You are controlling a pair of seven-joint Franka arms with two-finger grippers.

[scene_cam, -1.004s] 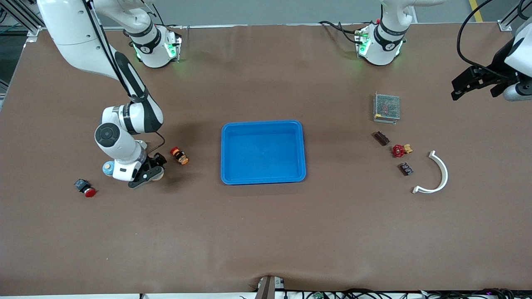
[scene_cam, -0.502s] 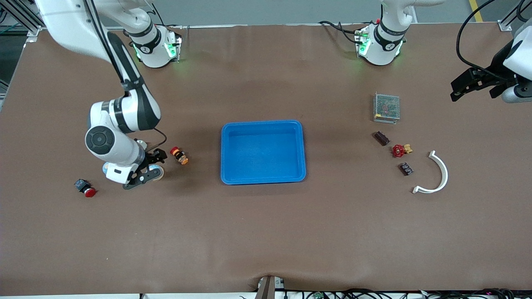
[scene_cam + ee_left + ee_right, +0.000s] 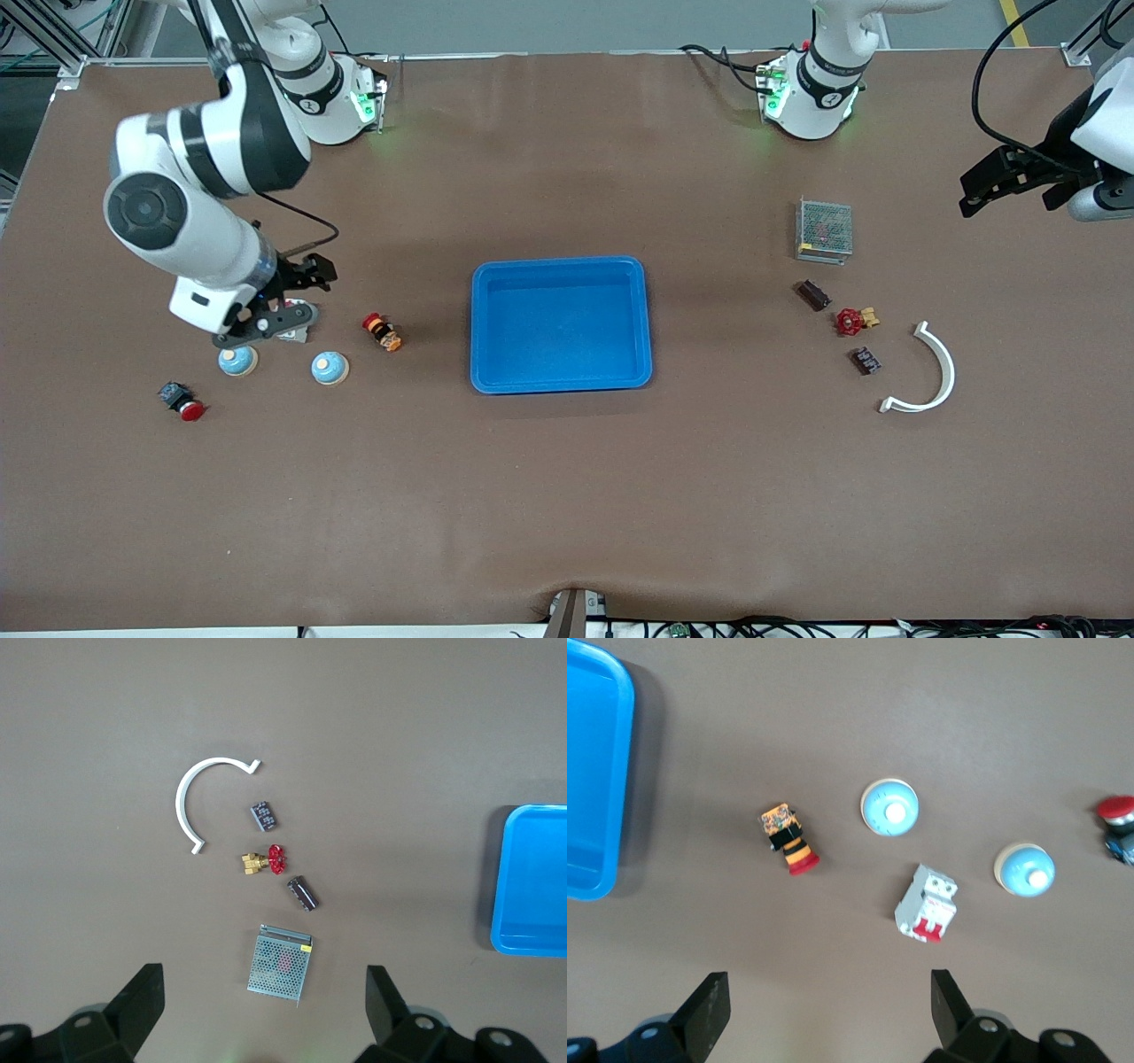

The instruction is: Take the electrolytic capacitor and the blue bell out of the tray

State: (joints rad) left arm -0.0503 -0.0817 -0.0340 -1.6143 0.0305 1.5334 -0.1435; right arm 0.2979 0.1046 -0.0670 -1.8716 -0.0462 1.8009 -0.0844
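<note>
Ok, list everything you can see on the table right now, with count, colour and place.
bells: two, light blue, right arm's end
circuit breaker: one, white and red, between the bells
emergency stop button: one, red-orange, beside tray
push button: one, red-black, right arm's end
tray: one, blue, centre
capacitors: two, dark, left arm's end
valve: one, red-brass
power supply: one, metal mesh
curved bracket: one, white
right gripper: open, over breaker
left gripper: open, waiting

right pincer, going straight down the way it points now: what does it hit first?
Most likely the white circuit breaker. The right pincer hangs open, pointing down at the table, with the breaker closest to its line in the right wrist view. The two blue bells sit off to the sides. Depth is unclear, so it might land on bare table beside the breaker.
</note>
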